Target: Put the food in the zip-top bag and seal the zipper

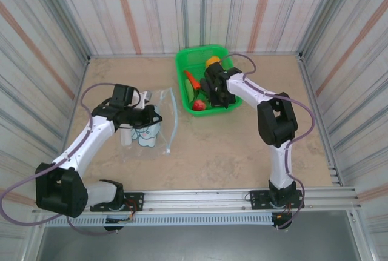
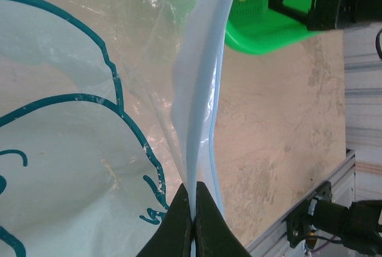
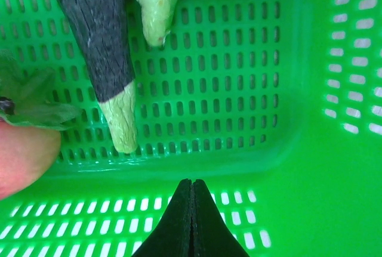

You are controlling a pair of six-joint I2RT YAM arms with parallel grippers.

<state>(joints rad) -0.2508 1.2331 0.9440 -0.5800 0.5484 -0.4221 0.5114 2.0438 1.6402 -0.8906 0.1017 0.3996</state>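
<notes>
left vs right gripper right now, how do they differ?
The left gripper has its fingers pinched on the zipper of the zip-top bag; the right gripper has its fingers shut on nothing. The left is at the bag's mouth, the right over the green mesh basket, near the eggplant. Shared: both pairs of fingers are closed.

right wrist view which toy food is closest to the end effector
The dark eggplant; its pale green stem tip lies nearest the right end effector.
</notes>
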